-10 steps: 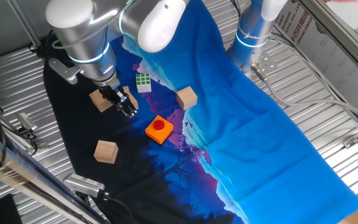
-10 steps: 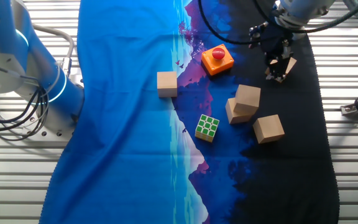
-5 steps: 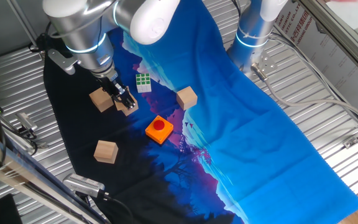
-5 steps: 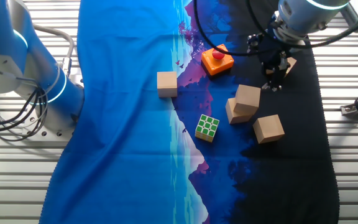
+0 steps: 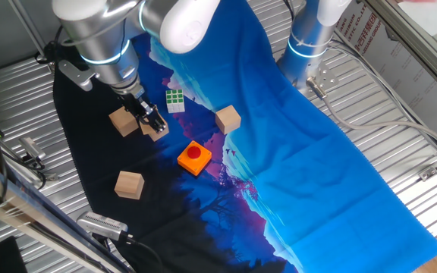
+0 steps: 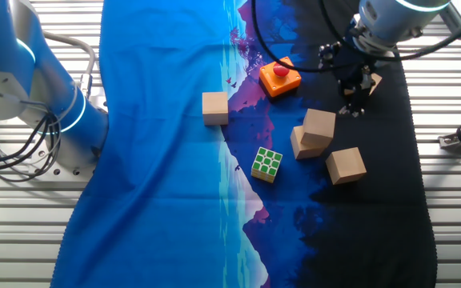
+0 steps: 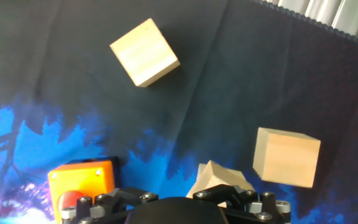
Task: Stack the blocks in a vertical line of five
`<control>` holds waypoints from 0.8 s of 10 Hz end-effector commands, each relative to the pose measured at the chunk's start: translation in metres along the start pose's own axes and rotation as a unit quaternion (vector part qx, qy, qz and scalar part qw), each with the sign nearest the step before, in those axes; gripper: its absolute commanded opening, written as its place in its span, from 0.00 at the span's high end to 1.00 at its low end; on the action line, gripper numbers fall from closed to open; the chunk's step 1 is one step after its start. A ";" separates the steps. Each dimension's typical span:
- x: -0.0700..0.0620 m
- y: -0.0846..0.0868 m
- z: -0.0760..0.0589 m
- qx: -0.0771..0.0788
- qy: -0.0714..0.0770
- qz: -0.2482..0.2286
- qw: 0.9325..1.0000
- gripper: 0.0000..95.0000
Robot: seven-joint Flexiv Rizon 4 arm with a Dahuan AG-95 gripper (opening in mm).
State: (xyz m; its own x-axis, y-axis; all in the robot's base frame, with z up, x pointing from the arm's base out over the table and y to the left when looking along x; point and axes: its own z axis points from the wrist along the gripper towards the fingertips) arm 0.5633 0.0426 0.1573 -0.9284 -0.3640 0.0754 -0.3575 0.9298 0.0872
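Several tan wooden blocks lie on the dark cloth. One block (image 6: pixel 320 126) rests tilted on another (image 6: pixel 301 144); in one fixed view my fingers partly hide this pair (image 5: pixel 156 131). A third block (image 6: pixel 346 166) (image 5: pixel 124 122) lies beside them. A fourth (image 5: pixel 128 184) (image 7: pixel 145 51) lies apart near the cloth's edge. A fifth (image 5: pixel 228 119) (image 6: pixel 214 108) sits on the blue part. My gripper (image 6: pixel 351 106) (image 5: pixel 155 123) hangs well above the table near the tilted pair, fingers apart and empty. The hand view shows the tilted block (image 7: pixel 219 179) just above the hand's black body.
An orange square with a red button (image 5: pixel 194 158) (image 6: pixel 280 76) lies close to the gripper. A green-and-white puzzle cube (image 5: pixel 174 99) (image 6: pixel 266 163) sits beyond the pair. A second arm's base (image 5: pixel 309 45) stands at the back. Ribbed metal table (image 5: pixel 370 152) surrounds the cloth.
The gripper shifted slightly sideways near the tilted pair of blocks a second ago, then stayed still for the last half second. No block has moved.
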 end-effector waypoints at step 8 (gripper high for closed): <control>-0.003 0.002 -0.001 0.002 0.012 0.000 1.000 0.00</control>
State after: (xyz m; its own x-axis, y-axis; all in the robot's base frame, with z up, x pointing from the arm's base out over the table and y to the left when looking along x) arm 0.5655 0.0457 0.1583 -0.9259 -0.3647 0.0981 -0.3579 0.9303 0.0803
